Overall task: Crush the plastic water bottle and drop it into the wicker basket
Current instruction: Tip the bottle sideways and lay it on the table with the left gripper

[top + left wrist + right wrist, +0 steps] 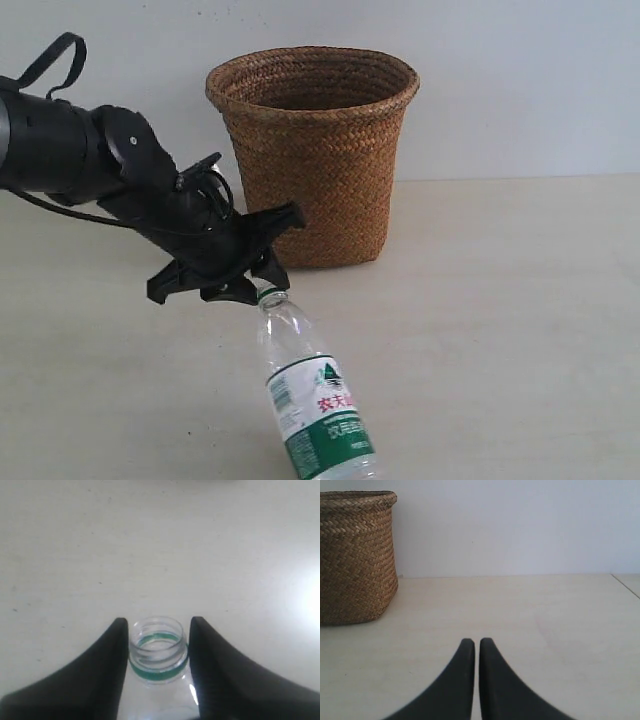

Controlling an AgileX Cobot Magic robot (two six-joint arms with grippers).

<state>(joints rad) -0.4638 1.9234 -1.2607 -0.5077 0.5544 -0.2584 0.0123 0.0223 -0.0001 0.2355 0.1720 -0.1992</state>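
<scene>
Progress is small, as I judge it: the plastic water bottle (pixel 310 400) looks round and not crushed, and it is not in the basket, so both the crushing and the dropping are left to do. The bottle is nearest to the exterior camera. It leans with its open, capless mouth up and away. Its foot is cut off by the edge of that view, so I cannot tell if it rests on the bench (pixel 500 330). The left gripper (pixel 250 288) reaches down from the left and is clenched on the neck, one finger on each side of the green ring. The right gripper (pixel 476 647) is closed on nothing, well above bare bench, and is not seen in the exterior view. Farthest, the wicker basket (pixel 320 170) stands upright just behind the left gripper, apart from the bottle.
</scene>
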